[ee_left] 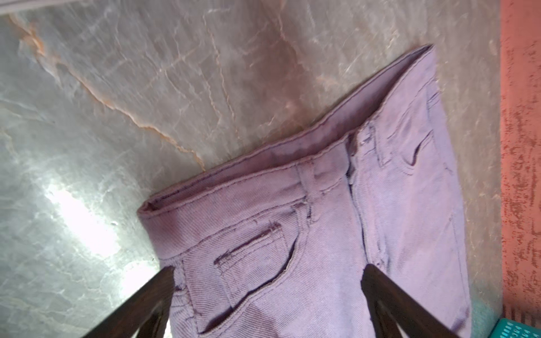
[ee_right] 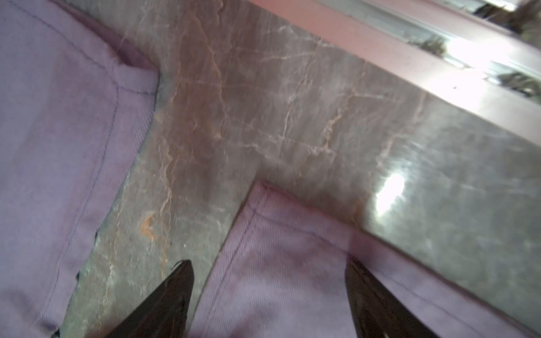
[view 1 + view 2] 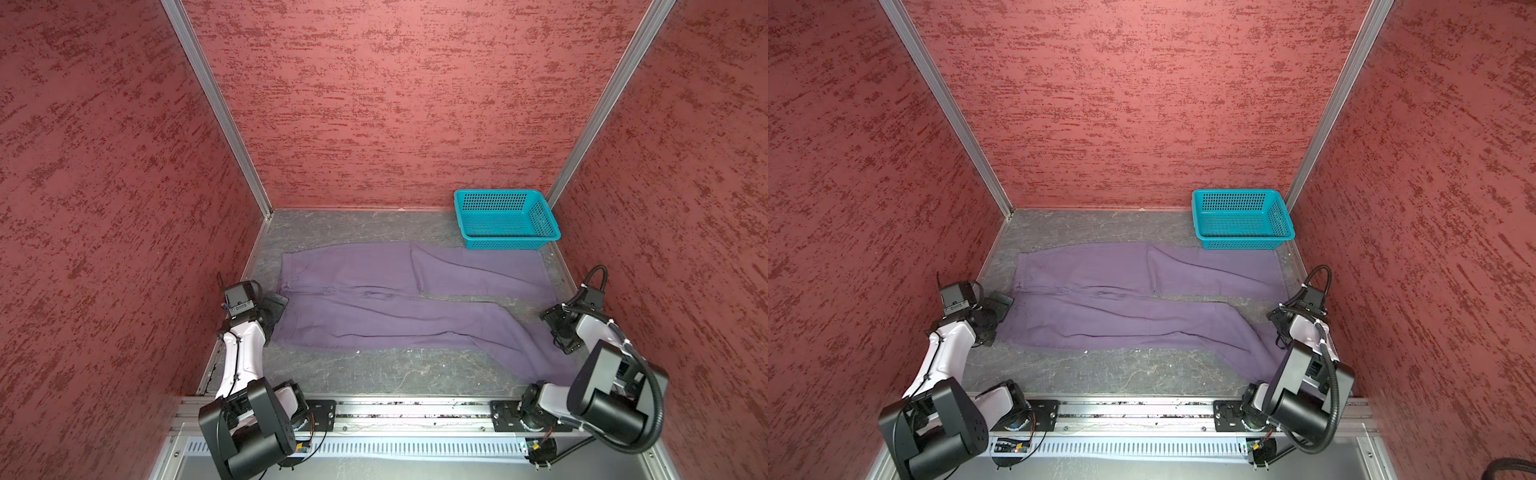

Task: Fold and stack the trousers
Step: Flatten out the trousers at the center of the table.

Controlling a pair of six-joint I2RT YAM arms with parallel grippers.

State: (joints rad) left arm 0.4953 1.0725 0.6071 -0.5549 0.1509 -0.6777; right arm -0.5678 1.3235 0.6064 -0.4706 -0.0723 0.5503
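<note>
On the grey marble-patterned tabletop (image 3: 374,374), in both top views, we see the long, muted purple soft-fabric trousers (image 3: 365,316) spread flat. Their waist end lies toward the left arm, the far leg ends just beside the teal plastic mesh basket (image 3: 505,220), and the near leg bends toward the right arm's base. The left gripper (image 3: 275,305) sits at the waist edge, the right gripper (image 3: 561,332) by the near leg's end. In the left wrist view, the left gripper's dark fingers (image 1: 146,304) stand wide apart above the front pocket, holding nothing. The ribbed cloth looks soft and limp, with the stitched waistband (image 1: 248,187) its thickest part. In the right wrist view, the right gripper's fingers (image 2: 164,298) are likewise spread and empty, with the near leg's hem (image 2: 248,234) lying between them. We judge the garment light, floppy and prone to sagging, so we would pinch a waistband corner and the hem, where doubled seams should resist slipping.
</note>
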